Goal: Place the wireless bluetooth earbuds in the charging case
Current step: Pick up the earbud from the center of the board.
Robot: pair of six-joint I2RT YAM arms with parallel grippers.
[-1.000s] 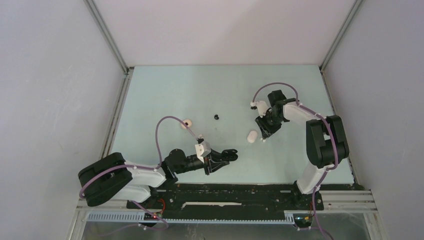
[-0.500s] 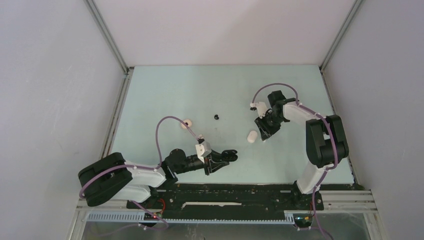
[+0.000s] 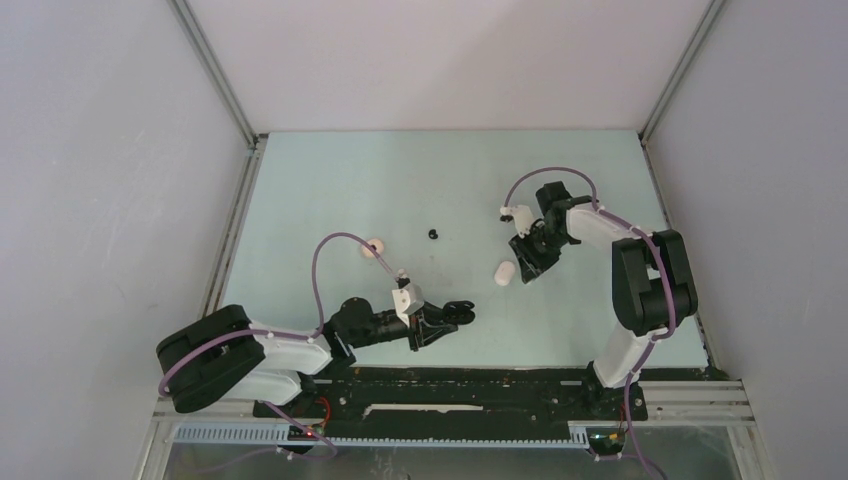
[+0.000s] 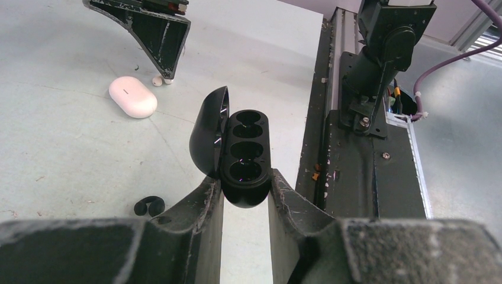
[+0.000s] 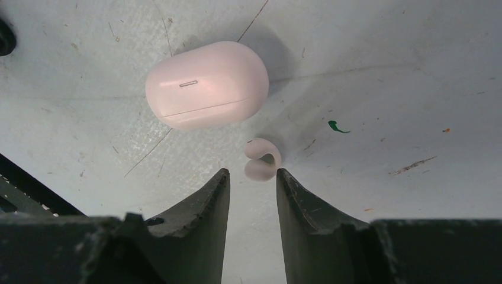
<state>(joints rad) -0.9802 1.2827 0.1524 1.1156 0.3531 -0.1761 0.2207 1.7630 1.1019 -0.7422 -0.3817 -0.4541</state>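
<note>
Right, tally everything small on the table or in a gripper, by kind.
Charging cases: 2, open black plastic case in the left gripper, closed pale pink pill-shaped case.
Earbuds: 2, pale pink clip-shaped bud, small black bud.
Small cream round piece, kind unclear: 1.
Total: 5.

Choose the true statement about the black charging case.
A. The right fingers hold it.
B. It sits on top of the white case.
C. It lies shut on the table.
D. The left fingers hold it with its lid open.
D: in the left wrist view the black charging case is pinched between the fingers of the left gripper, lid swung open.
</note>
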